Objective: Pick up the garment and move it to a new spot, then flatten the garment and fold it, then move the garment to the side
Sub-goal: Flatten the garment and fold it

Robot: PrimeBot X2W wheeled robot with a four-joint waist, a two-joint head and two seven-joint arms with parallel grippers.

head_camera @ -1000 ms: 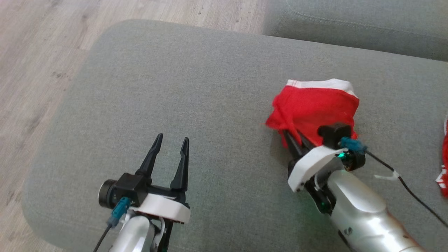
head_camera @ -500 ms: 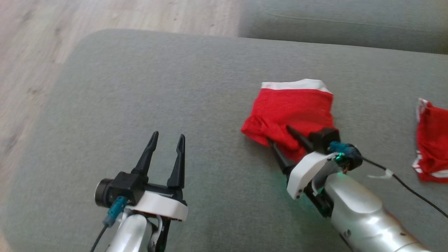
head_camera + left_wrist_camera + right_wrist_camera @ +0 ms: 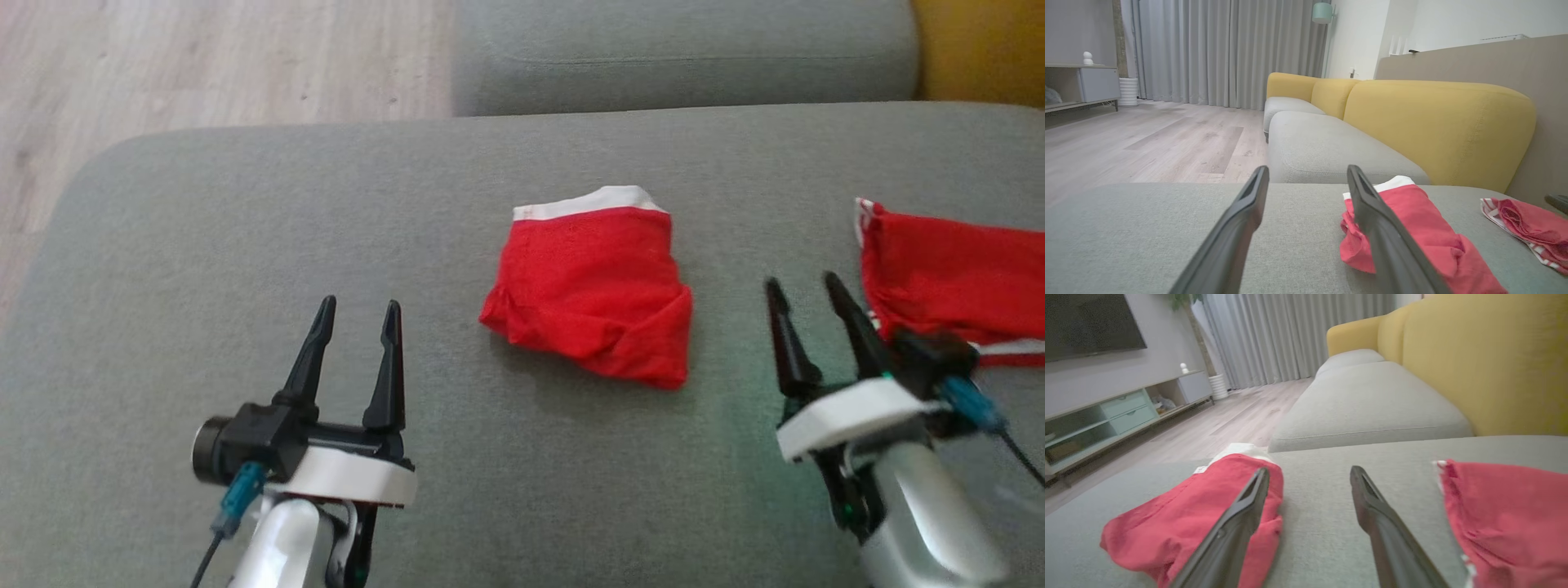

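Roughly between both open jaws, garment [image 3: 592, 290] (folded)

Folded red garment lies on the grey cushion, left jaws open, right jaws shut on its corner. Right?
Not the last part: in the head view the right gripper has its jaws open, clear of the folded red garment. It lies on the grey cushion; the left gripper has open jaws.

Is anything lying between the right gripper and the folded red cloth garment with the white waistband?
Nothing visible does. Only bare grey fabric sofa cushion separates the open right gripper from the folded red garment. A second red garment lies on the gripper's other side, off that path.
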